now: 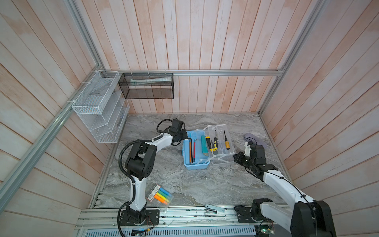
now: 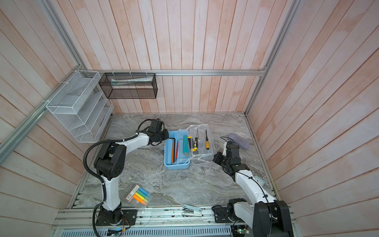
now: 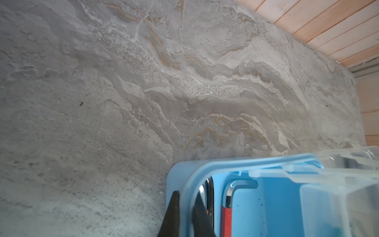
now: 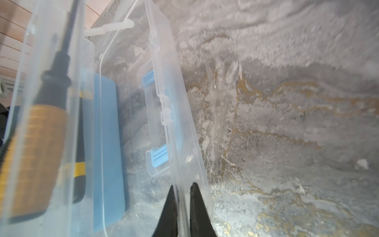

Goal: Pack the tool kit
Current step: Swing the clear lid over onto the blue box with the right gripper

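— What's hard to make out?
— In both top views the fingertips hide under the wrists. A screwdriver (image 4: 37, 143) blurs behind plastic.
— And the grips?
— The left end effector (image 3: 186, 202) pinches the blue wall of the tool kit (image 1: 195, 166), which lies open mid-surface (image 1: 205, 184). The right end effector (image 4: 183, 190) pinches its clear lid (image 4: 180, 123).

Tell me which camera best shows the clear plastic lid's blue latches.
Right wrist view: both blue latches, close up on the clear plastic lid. In both top views they're too small to discern; the left wrist view misses them.
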Robot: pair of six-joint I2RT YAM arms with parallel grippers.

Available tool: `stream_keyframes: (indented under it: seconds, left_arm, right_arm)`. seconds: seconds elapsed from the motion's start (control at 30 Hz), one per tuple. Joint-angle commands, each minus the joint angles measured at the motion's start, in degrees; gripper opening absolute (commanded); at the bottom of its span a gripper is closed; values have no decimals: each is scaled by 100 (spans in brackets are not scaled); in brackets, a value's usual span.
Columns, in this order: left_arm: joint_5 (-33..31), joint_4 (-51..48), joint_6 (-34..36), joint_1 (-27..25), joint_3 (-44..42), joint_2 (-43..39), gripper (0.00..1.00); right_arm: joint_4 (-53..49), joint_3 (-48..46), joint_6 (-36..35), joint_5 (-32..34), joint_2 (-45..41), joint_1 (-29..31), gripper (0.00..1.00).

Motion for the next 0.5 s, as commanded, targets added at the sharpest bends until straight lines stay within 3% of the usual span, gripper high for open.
stream_keyframes:
  seconds: [0.0,0.2,0.47]
  left_arm:
    - [549,255,-19,-273,120,85,0]
    - [574,294,-11,-398,201,72,0]
    - [568,244,40,-451,398,123,0]
  right_arm:
    - [342,693,-212,599,-238,476,0]
    - [89,1166,-375,1406,-221,1283,0]
    - [-237,2029,-887,2486,234,2946,0]
